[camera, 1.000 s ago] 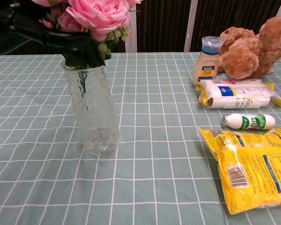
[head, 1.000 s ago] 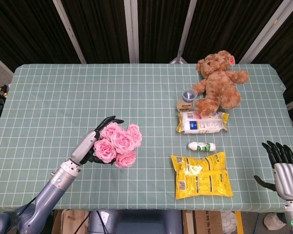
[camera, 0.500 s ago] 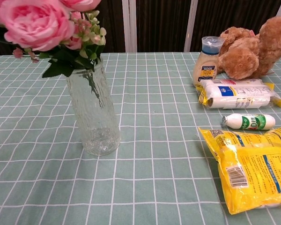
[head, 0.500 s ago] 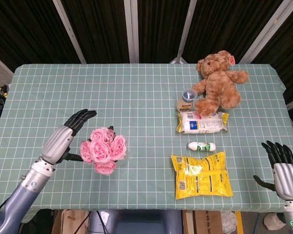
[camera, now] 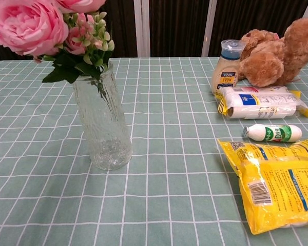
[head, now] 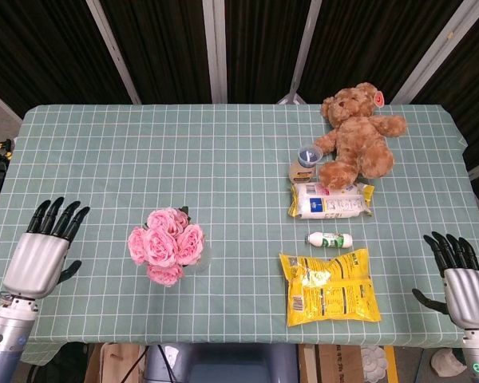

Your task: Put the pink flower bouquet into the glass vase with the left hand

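Left robot hand (head: pixel 41 249), fingers spread and empty, shows only overhead; bouquet (camera: pixel 51 31) stands in vase (camera: pixel 101 123).

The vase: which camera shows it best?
The chest view: the vase stands in full side profile, its ribbed glass clear from rim to base, stems inside. In the head view the flowers cover it from above, and only a sliver of glass shows beside them.

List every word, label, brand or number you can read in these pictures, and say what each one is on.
"100%": on the label of the squeeze bottle beside the teddy bear.
Other print on that label: too blurred to read.
White packet: blue print, unreadable.
Small white and green bottle: green lettering, unreadable.
Yellow bag: barcode and small print, too small to read.
Glass vase and pink flower bouquet: no text.
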`<state>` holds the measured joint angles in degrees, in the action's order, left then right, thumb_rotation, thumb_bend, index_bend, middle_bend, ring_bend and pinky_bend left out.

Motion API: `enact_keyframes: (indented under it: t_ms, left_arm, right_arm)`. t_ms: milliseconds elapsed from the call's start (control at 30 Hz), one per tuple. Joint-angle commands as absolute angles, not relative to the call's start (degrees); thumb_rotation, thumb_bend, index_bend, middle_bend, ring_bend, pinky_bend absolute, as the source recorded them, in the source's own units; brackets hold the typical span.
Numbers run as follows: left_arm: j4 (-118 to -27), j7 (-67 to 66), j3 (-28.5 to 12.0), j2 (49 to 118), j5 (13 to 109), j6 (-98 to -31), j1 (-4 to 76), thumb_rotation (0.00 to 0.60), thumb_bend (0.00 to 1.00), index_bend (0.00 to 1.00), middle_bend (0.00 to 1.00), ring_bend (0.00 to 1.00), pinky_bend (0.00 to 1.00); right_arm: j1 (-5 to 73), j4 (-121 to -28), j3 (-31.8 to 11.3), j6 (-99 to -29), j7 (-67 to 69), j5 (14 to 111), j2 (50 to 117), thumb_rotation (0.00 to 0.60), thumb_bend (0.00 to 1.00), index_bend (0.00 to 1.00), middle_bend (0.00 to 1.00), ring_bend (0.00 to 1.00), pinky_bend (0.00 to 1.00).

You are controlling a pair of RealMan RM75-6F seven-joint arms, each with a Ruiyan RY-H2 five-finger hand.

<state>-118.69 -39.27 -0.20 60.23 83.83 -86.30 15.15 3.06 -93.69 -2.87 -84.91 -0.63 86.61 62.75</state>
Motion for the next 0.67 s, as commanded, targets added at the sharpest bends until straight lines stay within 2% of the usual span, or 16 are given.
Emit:
enact_keyframes:
  t_ms: [33,433,667]
  left_arm:
    - [-107.29,-24.79,3.58,64.30,85.10,-90.21,9.19,0.600,0.21,0.13,0.10,0.00,0.08]
    - [-96.32,-12.71,2.58,68.32,91.58,-94.17,7.36,0.600,0.21,0.15,0.10,0.00,0.08]
    - [-95.84,-11.68,1.99,67.89,91.90,-94.80,6.28,0.600,0.21,0.17,0.10,0.00,0.08]
  right_arm:
    - [3.21,-93.27,-2.71,-84.75,-0.52,86.99,62.62,0.600,0.17,0.11,0.11,0.04,0.00]
    - [4.11,-91.13,-2.59,-84.16,-1.03,88.07,63.75,0.600,0.17,0.11,0.11,0.04,0.00]
    - [4.02,-91.29,-2.31,-84.20,-1.90,88.18,63.63,0.600,0.17,0.11,0.11,0.04,0.00]
